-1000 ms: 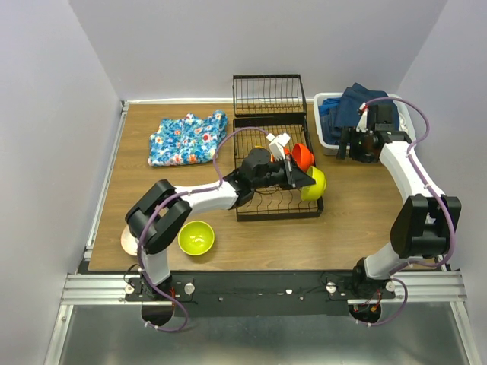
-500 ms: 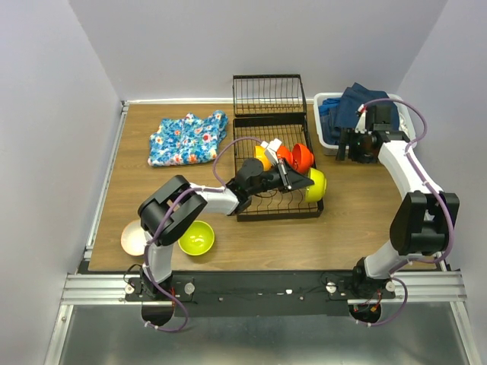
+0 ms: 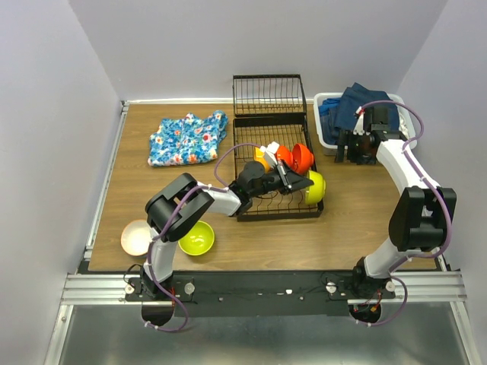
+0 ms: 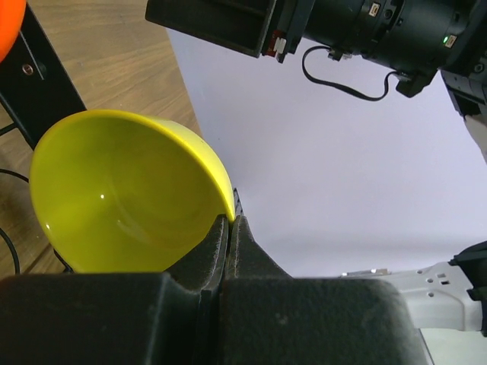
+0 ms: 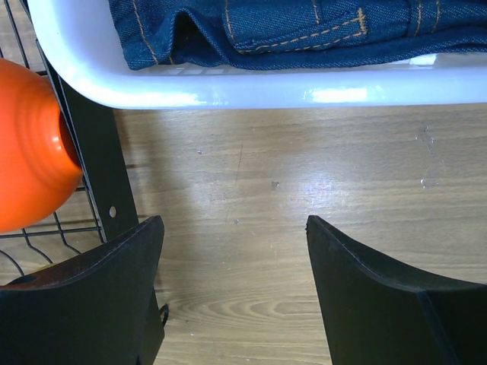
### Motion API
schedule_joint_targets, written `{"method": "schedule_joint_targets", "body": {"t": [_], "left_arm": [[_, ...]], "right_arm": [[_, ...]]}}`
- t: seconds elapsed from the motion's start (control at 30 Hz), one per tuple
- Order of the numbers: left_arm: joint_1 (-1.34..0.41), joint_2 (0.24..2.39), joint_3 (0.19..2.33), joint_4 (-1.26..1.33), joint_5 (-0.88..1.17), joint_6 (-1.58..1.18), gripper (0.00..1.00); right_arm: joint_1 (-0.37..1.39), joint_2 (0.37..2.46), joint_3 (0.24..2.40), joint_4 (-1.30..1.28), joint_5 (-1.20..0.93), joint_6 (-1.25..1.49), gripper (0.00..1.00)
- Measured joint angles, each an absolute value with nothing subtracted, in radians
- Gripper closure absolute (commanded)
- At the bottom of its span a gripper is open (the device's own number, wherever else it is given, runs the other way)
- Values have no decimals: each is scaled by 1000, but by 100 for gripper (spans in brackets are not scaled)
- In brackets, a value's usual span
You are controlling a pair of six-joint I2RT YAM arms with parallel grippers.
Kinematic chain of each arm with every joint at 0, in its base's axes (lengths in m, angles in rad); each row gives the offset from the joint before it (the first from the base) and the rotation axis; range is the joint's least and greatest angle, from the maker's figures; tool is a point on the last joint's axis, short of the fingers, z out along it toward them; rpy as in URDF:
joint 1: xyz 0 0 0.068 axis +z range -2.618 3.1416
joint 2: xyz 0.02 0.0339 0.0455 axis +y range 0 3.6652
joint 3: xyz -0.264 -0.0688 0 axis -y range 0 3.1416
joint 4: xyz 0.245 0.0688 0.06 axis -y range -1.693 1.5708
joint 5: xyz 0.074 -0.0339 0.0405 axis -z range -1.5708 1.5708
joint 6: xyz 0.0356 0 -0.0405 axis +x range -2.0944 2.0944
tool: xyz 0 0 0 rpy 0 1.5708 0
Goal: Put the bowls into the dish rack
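The black wire dish rack (image 3: 259,207) stands mid-table. In it stand a yellow-orange bowl (image 3: 261,158) and two red-orange bowls (image 3: 303,158). My left gripper (image 3: 302,182) is shut on the rim of a yellow-green bowl (image 3: 315,185) at the rack's right edge. In the left wrist view the fingers (image 4: 230,222) pinch that bowl's rim (image 4: 114,194). A lime-green bowl (image 3: 196,237) and a pale pink bowl (image 3: 136,237) sit on the table at front left. My right gripper (image 3: 354,149) is open and empty over bare wood (image 5: 233,222). No blue bowl shows.
A white basket (image 3: 326,138) of dark blue jeans stands at the back right, just beyond my right gripper (image 5: 228,85). A blue flowered cloth (image 3: 187,138) lies at the back left. The rack's hinged end section (image 3: 269,94) is folded out behind it.
My left arm's elbow has swung right and forward, uncovering the pale pink bowl. The yellow-green bowl stays gripped at the rack's right edge. My right gripper has stayed in place by the basket.
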State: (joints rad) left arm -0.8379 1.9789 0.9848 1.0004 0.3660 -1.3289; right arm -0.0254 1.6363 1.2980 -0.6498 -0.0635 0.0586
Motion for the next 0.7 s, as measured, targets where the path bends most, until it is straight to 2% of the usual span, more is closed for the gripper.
{"method": "schedule_joint_targets", "body": {"t": [0.7], "left_arm": [[-821, 1946, 1018, 834, 327, -1395, 100]], "right_arm": [[-25, 1672, 1298, -650, -64, 59, 16]]}}
